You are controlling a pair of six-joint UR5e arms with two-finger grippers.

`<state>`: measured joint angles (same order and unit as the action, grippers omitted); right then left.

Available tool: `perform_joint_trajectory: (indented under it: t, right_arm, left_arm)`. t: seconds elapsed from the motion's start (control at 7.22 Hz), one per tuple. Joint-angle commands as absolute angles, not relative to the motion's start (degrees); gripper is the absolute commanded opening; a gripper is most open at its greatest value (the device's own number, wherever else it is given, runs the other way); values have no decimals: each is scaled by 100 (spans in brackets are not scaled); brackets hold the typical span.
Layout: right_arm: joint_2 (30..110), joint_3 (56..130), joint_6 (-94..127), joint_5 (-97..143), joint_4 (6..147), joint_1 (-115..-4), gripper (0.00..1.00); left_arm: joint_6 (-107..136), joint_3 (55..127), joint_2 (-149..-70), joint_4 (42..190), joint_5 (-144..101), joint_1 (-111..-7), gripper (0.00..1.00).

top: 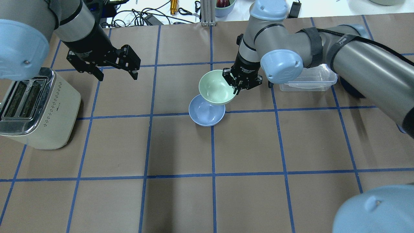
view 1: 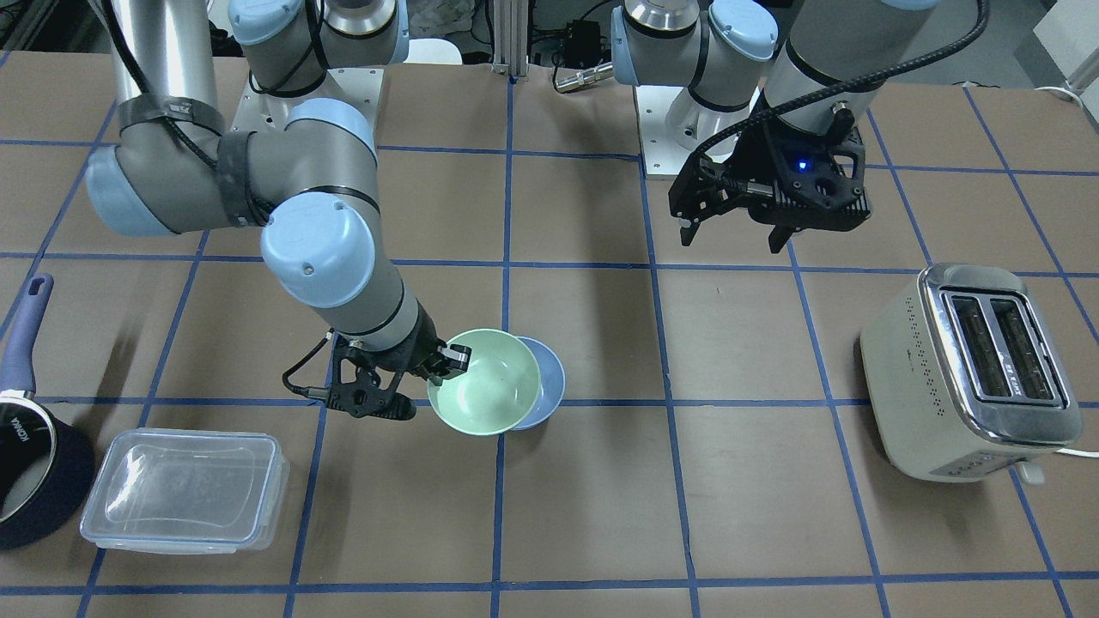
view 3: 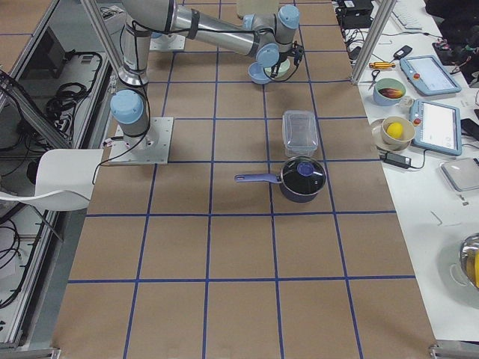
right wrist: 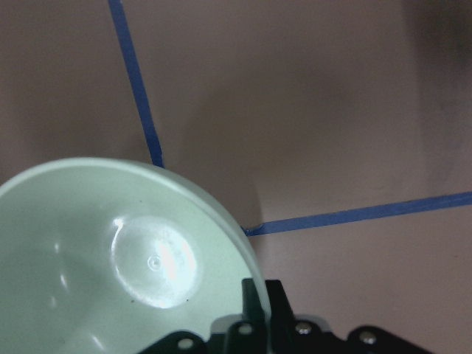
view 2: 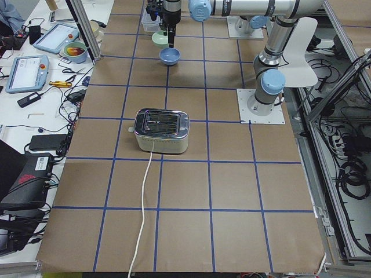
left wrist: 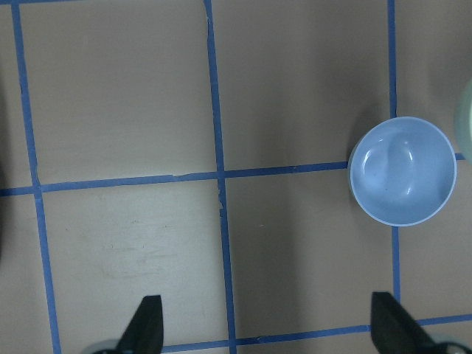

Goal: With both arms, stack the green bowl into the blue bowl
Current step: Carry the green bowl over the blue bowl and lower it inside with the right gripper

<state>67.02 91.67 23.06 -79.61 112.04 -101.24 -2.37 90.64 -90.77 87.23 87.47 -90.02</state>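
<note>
The green bowl [view 1: 481, 386] hangs above the table, gripped at its rim by my right gripper [view 1: 446, 360], which is shut on it. In the overhead view the green bowl [top: 215, 88] overlaps the far edge of the blue bowl [top: 207, 111], which stands on the table. The blue bowl [view 1: 545, 386] is partly hidden behind the green one in the front view. The right wrist view shows the green bowl's inside [right wrist: 125, 258] with the rim between the jaws. My left gripper [top: 118, 76] is open and empty, well to the left. Its wrist view shows the blue bowl [left wrist: 402, 171].
A cream toaster [top: 35, 110] stands at the table's left side under the left arm. A clear rectangular container [top: 307, 79] and a dark navy saucepan [view 1: 30, 446] sit on the right arm's side. Blue tape lines grid the brown table [top: 181, 145].
</note>
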Motion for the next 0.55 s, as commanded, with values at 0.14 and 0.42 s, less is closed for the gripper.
perform_joint_trajectory:
  t: [0.14,0.42]
  right_arm:
    - [6539,9263,2663,-7989,11189,-10485,0]
    - [6522,9430,2628,-7963,11554,-10494,83]
  left_arm:
    - [-299,8947,-8983,8842,8998,-8973,100]
    - [-220,9018,-9052,8816,8947,-8991,100]
